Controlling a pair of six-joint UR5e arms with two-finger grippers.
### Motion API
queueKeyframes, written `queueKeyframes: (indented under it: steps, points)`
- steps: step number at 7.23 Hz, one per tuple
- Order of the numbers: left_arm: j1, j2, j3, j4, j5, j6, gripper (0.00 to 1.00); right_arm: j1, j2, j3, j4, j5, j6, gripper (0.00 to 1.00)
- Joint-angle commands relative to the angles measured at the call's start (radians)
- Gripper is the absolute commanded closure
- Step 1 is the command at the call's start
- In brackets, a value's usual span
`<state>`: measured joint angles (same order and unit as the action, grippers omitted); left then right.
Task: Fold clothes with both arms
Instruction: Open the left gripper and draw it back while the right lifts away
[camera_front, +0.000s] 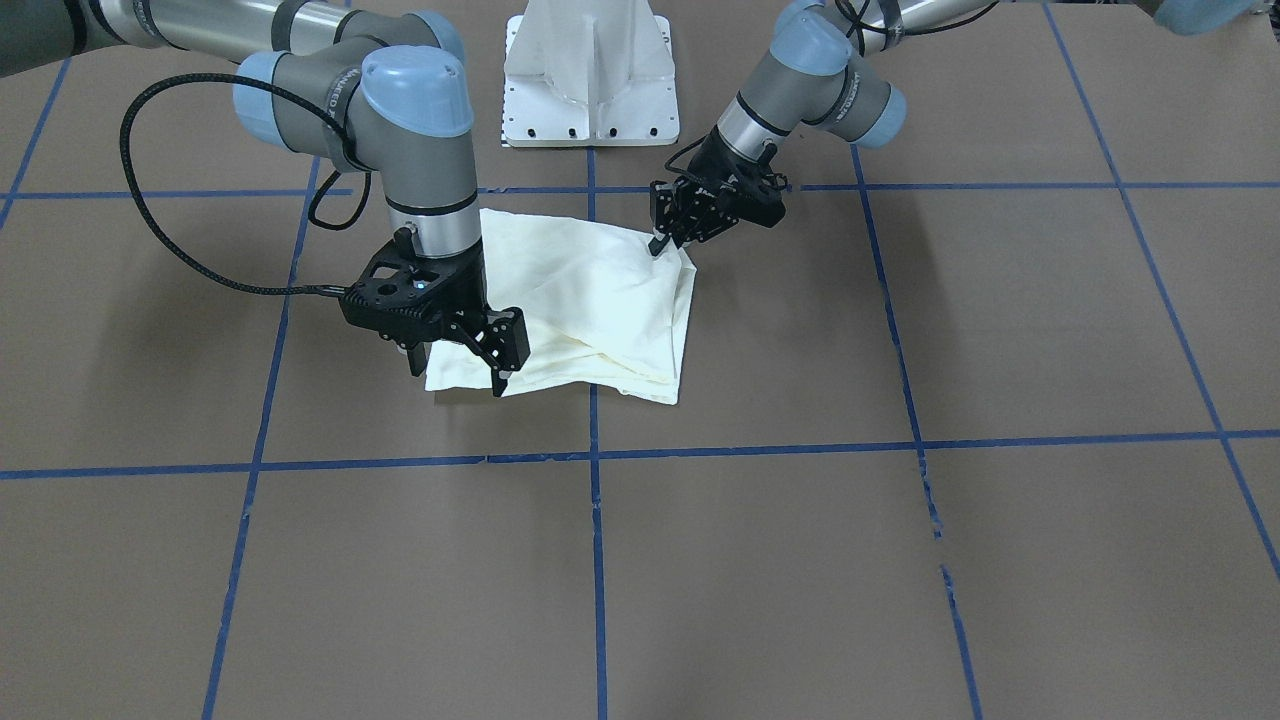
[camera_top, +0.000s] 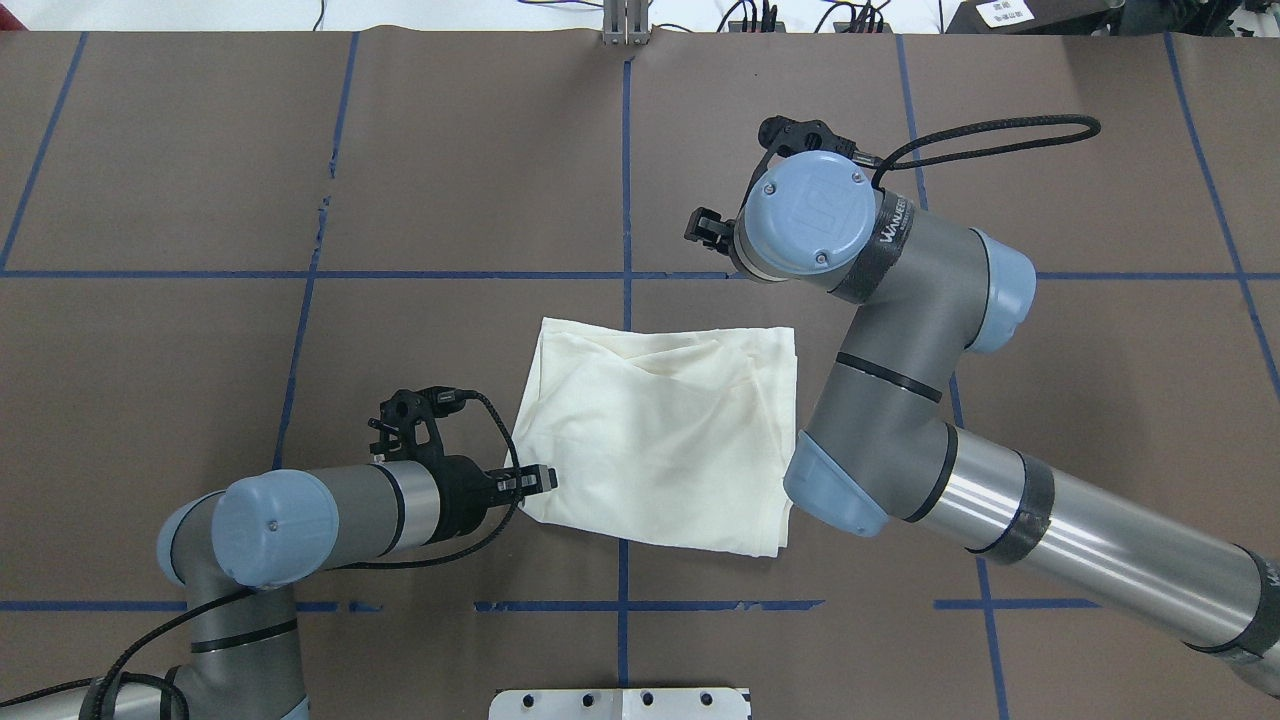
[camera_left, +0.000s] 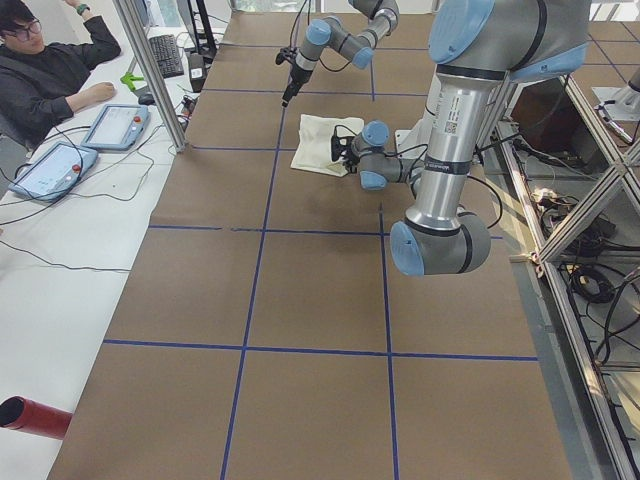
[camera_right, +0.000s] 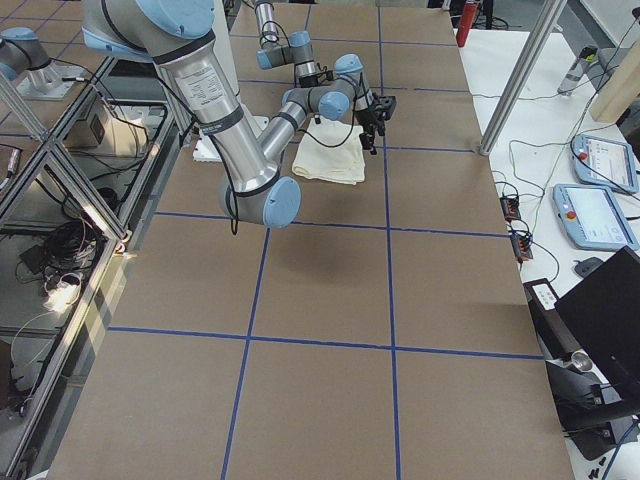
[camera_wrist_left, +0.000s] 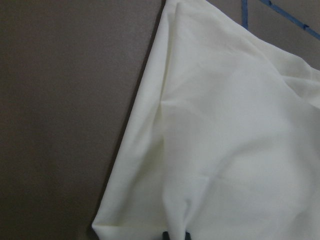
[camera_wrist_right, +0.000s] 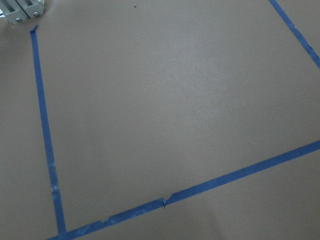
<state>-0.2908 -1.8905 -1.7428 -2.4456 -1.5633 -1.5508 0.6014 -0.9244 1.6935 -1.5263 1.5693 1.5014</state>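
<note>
**Cream shirt pinched at one corner by the left gripper, right gripper open beyond its far edge**

Cream fabric, a shirt (camera_front: 590, 300) folded into a rough square, is seen lying flat on the brown paper-covered table (camera_front: 900, 560). It lies near the table's middle, just in front of the white pedestal (camera_front: 590, 75). A line of blue tape (camera_front: 594, 520) runs under it. Only plain cloth is shown, with soft creases and stacked layers along one edge.

The left gripper (camera_front: 659, 243) is lowered to the shirt's corner on the robot's side. Its fingers are drawn together on the cloth there. In the left wrist view the fabric is seen puckering toward the dark fingertips (camera_wrist_left: 175, 235) at the bottom edge.

The right gripper (camera_front: 458, 372) is held up just past the opposite edge of the shirt, the one farthest from the robot. It points downward with its fingers spread wide apart, and nothing is held between them. The fingertips do not touch the cloth. Only bare brown paper, tape lines and a metal bracket are shown in the right wrist view.
</note>
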Motion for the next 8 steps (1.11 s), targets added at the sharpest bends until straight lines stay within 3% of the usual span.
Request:
queueKeyframes:
  steps: [1,3,5,8]
  points:
    - [-0.051,0.016,-0.069,0.003,-0.053,0.034,0.00,0.000,0.001,0.000,0.000,0.003,-0.001,0.00]
    - [-0.045,-0.025,-0.075,0.007,-0.060,-0.038,0.00,0.000,-0.001,0.000,0.000,0.003,-0.003,0.00]
    - [-0.042,-0.113,0.073,0.002,-0.057,-0.061,0.00,0.000,-0.002,0.000,0.000,0.005,-0.004,0.00]
    - [-0.040,-0.056,0.083,-0.010,-0.063,-0.028,0.00,0.000,-0.002,0.000,0.000,0.005,-0.004,0.00]
